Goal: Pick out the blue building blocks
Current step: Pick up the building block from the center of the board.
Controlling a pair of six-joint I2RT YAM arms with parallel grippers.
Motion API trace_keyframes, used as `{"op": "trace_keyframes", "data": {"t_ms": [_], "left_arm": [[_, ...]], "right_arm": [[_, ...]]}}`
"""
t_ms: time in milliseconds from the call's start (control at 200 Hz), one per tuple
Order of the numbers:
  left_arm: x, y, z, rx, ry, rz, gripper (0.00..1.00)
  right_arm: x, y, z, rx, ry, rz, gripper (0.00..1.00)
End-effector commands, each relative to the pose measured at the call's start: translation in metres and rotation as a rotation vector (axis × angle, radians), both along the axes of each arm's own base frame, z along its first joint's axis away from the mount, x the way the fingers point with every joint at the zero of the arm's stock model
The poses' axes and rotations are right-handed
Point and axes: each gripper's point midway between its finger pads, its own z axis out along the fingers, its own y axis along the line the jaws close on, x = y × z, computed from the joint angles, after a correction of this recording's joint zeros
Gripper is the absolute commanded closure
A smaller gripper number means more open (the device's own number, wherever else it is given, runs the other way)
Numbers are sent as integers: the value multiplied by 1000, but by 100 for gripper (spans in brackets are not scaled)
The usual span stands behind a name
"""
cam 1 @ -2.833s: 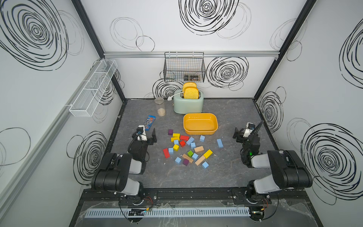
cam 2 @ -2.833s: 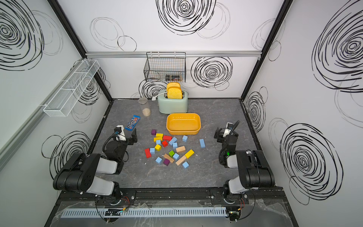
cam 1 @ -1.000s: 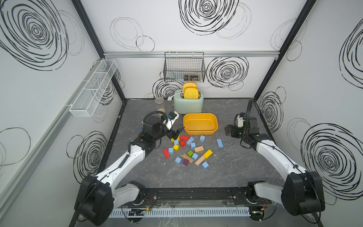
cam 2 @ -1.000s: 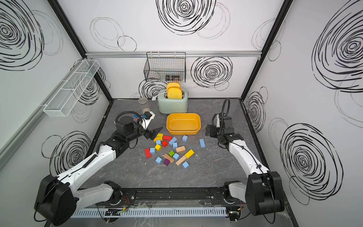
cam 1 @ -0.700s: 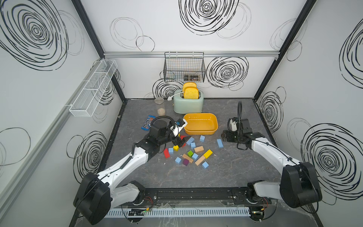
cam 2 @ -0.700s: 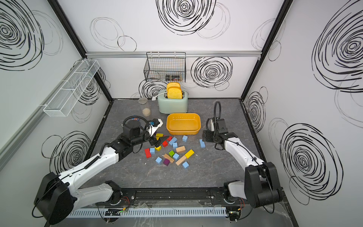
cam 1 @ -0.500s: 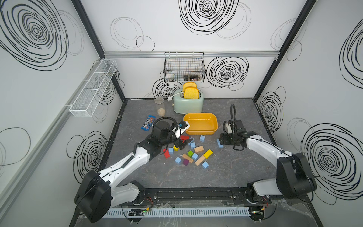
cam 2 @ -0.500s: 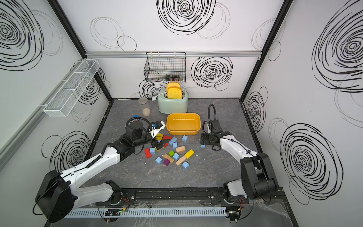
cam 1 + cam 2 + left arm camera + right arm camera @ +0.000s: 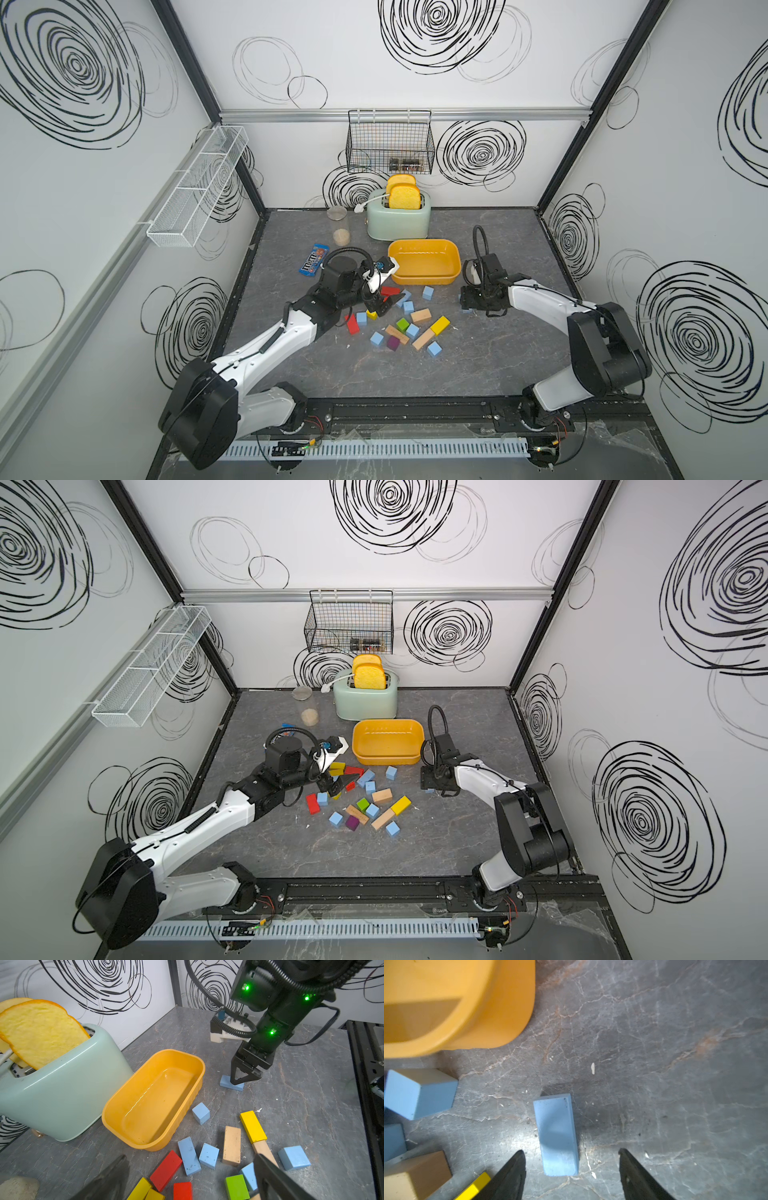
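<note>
Light-blue oblong brick (image 9: 556,1132) lies flat on the grey marbled tabletop (image 9: 675,1064), apart from the pile and near a corner of the yellow tub (image 9: 500,1012). The right gripper (image 9: 570,1150) stands low over it, jaws spread, with one finger at each side of the brick and neither touching it. Other blue building blocks (image 9: 428,292) lie scattered among coloured and wooden blocks (image 9: 440,325) before the tub. The left gripper (image 9: 190,1155) hangs over this pile, spread wide and holding nothing.
</note>
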Motion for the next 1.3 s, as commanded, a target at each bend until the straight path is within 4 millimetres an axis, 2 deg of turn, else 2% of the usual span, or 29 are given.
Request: {"op": "trace_keyframes", "data": {"t_ms": [0,335,530,730,961,1296], "left_arm": [[1,3,9,-12,-52,0,4],[11,16,19,-38,-40,46,4],[13,18,21,-52,-39,50,4],[14,19,21,-52,-36,51,4],[14,19,21,-50,-33,49,4],[15,20,20,-48,-29,51,4]], "right_arm": [[4,0,1,-23,-4,6,30],[13,-4,-5,-95,2,19,38],[18,3,-4,-94,-10,38,37],[16,13,-13,-85,13,62,36],[16,14,-17,-103,25,65,39],[14,13,-24,-129,44,74,50]]}}
